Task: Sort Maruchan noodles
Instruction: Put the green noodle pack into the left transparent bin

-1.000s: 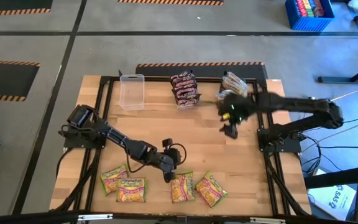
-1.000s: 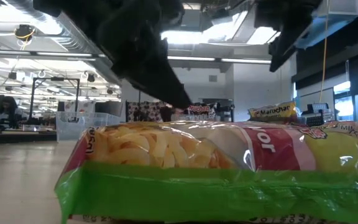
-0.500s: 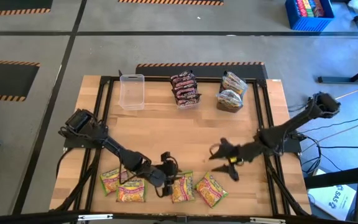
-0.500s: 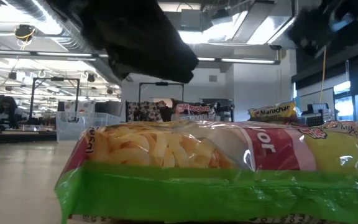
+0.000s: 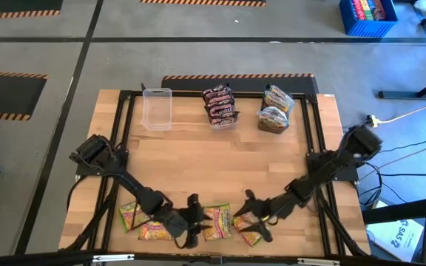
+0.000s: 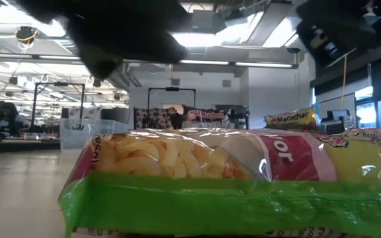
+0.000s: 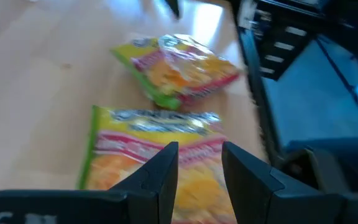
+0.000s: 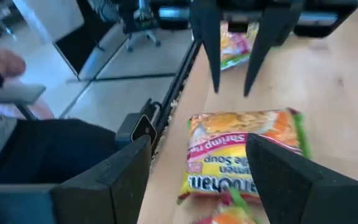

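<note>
Four yellow-green noodle packets [image 5: 217, 222] lie flat along the near edge; maroon packets [image 5: 220, 105] are stacked far.

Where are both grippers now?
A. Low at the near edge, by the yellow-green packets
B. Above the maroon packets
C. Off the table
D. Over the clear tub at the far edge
A: the left gripper and right gripper flank the yellow-green packets at the near edge.

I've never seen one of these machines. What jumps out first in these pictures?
Two dark arms reach down to the near edge of the wooden table, where yellow-green noodle packets lie in a row. The left claw and right claw hover open over them. At the far edge stand dark red packets, yellow-orange packets, and a clear tub.
</note>
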`<state>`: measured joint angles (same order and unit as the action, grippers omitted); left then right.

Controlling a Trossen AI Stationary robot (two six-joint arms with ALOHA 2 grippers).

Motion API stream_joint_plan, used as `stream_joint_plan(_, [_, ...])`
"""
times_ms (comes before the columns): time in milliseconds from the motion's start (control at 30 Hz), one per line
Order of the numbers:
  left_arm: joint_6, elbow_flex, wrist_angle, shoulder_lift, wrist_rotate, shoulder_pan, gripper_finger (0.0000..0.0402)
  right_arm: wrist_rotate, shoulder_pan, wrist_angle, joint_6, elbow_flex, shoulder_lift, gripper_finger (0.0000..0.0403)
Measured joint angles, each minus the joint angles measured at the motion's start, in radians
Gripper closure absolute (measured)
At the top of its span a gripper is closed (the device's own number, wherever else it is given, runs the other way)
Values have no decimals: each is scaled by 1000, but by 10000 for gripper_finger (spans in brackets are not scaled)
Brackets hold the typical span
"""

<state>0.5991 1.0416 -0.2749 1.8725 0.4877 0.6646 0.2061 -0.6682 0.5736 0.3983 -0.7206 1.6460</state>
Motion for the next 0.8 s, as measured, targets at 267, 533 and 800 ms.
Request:
stream_joint_plan(267, [-3,0,21,0,50,46,282,-68,31,-175,-115,-256,226,231])
stream_joint_plan(533, [12,0,95,0,51,41,282,-102,108,-472,-185,-399,334,335])
stream_joint_plan(800, [28,-1,162,0,70,34,282,-32,203,-724,-403,-475,332,374])
